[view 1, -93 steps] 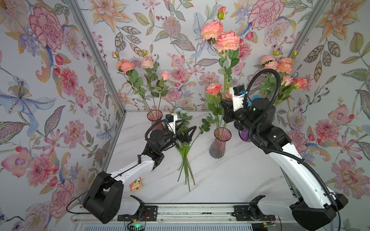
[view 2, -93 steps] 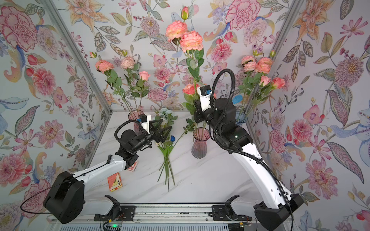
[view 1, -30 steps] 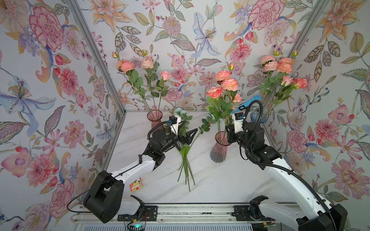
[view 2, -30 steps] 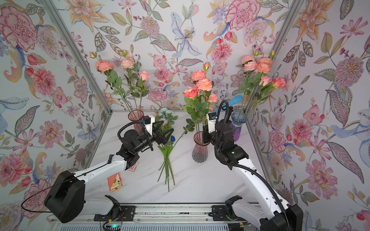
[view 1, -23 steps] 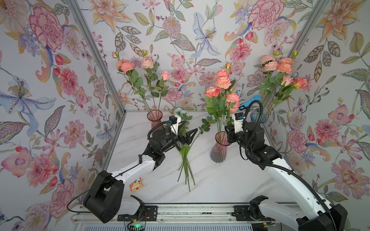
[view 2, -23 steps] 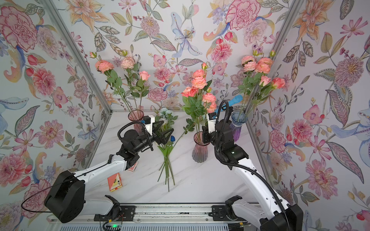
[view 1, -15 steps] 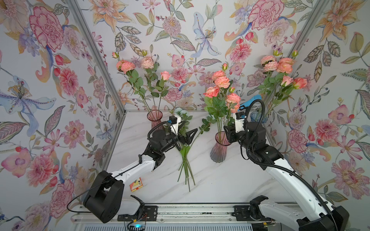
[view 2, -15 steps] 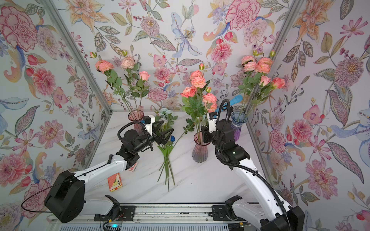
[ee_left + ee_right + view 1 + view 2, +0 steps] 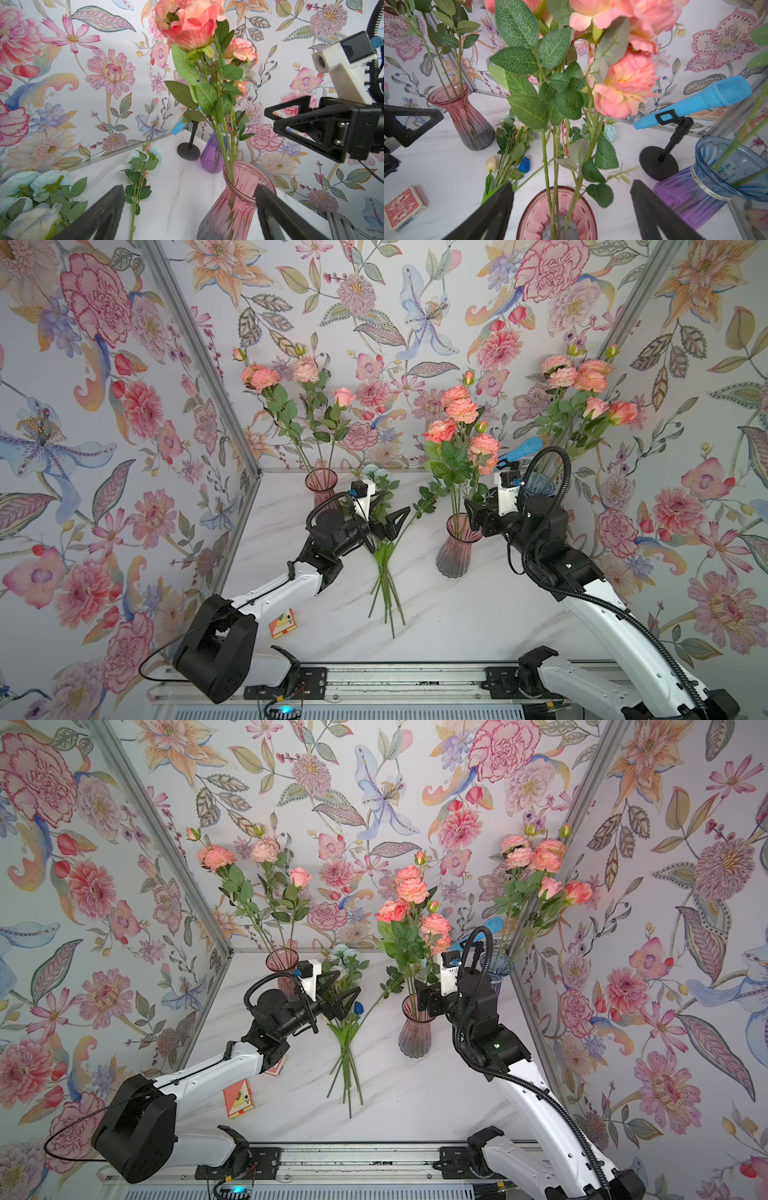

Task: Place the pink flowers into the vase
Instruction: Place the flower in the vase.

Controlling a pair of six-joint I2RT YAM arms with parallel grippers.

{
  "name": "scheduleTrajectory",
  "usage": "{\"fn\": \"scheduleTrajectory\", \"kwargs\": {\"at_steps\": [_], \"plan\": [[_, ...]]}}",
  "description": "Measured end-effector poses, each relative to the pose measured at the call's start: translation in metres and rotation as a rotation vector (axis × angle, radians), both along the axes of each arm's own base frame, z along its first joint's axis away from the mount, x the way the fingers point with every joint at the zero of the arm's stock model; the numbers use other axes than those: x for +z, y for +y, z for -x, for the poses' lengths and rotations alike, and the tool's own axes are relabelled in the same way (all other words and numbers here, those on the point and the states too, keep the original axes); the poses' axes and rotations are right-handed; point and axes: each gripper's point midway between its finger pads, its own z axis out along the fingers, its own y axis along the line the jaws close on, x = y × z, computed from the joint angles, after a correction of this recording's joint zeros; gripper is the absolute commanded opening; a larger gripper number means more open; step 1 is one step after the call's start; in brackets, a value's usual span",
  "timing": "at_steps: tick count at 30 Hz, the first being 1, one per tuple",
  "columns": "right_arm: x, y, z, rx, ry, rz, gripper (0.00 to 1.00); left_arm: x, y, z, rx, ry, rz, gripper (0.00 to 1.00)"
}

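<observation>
The pink flowers stand upright with their stems inside the ribbed pink vase at mid table. My right gripper is open just right of the stems, above the vase's rim. In the right wrist view the stems run down into the vase between the spread fingers, touching neither. My left gripper hovers open over loose flowers lying on the table, holding nothing. The left wrist view shows the vase and a bloom.
White and pale blue flowers lie in a bundle on the table. A second pink vase with pink flowers stands back left; a blue and purple vase back right. A blue microphone on a stand and a card box are nearby.
My right gripper has opened and let go of the stems. The pink flowers have settled in the vase, leaning slightly away from the gripper. The left arm has not moved.
</observation>
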Motion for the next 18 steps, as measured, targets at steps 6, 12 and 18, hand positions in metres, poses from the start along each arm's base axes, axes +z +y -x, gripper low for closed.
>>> {"fn": "scheduleTrajectory", "kwargs": {"at_steps": [6,12,18], "plan": [[0.014,-0.008,0.005,-0.025,-0.038,0.021,0.99,0.0,0.0,0.0,0.0,0.0,0.0,1.0],[0.029,-0.031,0.008,-0.096,-0.083,0.03,0.99,0.0,-0.001,0.001,-0.003,-0.002,-0.001,1.0],[0.027,-0.077,-0.004,-0.251,-0.073,0.035,0.99,-0.002,0.003,-0.002,0.028,-0.022,-0.039,1.0]]}}
